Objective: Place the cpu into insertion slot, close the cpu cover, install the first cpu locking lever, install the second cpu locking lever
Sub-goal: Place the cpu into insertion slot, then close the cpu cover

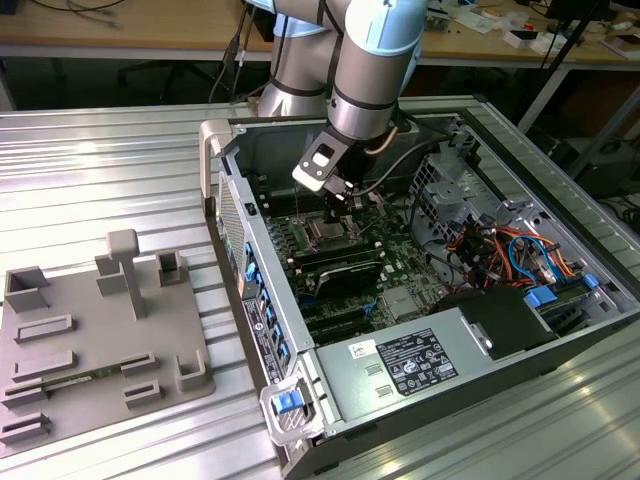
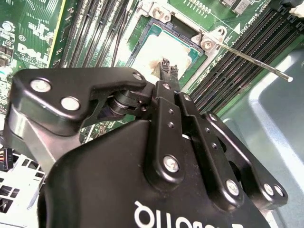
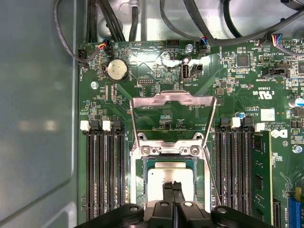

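1. Arm reaches into the open computer case. My gripper hangs just above the insertion slot on the green motherboard.
2. Fingers are pressed together, tips side by side, with nothing pinched that I can see. In the first wrist view they sit right over the cpu; touching or just above it, I can't tell.
3. The cpu lies flat inside the insertion slot, silver top up, with the slot's rim showing round its edges.
4. The cpu cover is swung open, standing up from its hinge edge beside the slot. Board shows through its cut-out centre.
5. In the second wrist view one locking lever sticks out free as a thin rod from a slot corner, over the memory slots.
6. Room: memory slots flank the insertion slot closely on both sides, and a green memory stick stands in one bank. The case wall is well apart from the slot.
7. In the exterior view the power supply box lies near the case's front edge. The cable bundle is at the exterior view's right. A grey fixture tray sits outside the case at the exterior view's left, well apart.
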### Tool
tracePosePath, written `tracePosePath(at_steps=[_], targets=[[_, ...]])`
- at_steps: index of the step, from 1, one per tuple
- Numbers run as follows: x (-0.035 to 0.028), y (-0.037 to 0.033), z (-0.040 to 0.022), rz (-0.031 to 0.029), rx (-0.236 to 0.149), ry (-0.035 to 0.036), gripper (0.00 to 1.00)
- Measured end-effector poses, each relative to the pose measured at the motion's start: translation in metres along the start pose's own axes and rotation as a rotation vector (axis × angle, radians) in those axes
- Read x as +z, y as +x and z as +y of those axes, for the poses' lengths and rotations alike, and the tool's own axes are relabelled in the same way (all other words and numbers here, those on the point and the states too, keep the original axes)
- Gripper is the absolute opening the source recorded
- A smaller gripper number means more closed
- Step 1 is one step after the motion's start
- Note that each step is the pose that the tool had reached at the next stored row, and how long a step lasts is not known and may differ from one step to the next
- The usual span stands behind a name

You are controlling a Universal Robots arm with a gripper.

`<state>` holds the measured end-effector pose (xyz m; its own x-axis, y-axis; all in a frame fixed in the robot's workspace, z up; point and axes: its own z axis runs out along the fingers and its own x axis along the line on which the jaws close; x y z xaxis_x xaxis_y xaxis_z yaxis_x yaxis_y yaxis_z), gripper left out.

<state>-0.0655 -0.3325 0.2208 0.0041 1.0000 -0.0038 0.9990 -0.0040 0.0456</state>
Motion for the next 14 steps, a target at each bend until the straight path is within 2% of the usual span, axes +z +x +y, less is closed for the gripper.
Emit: tracePosePath(at_steps=[14], targets=[[-0.0008,0.0,0.0,0.0,0.0,0.0,0.11]])
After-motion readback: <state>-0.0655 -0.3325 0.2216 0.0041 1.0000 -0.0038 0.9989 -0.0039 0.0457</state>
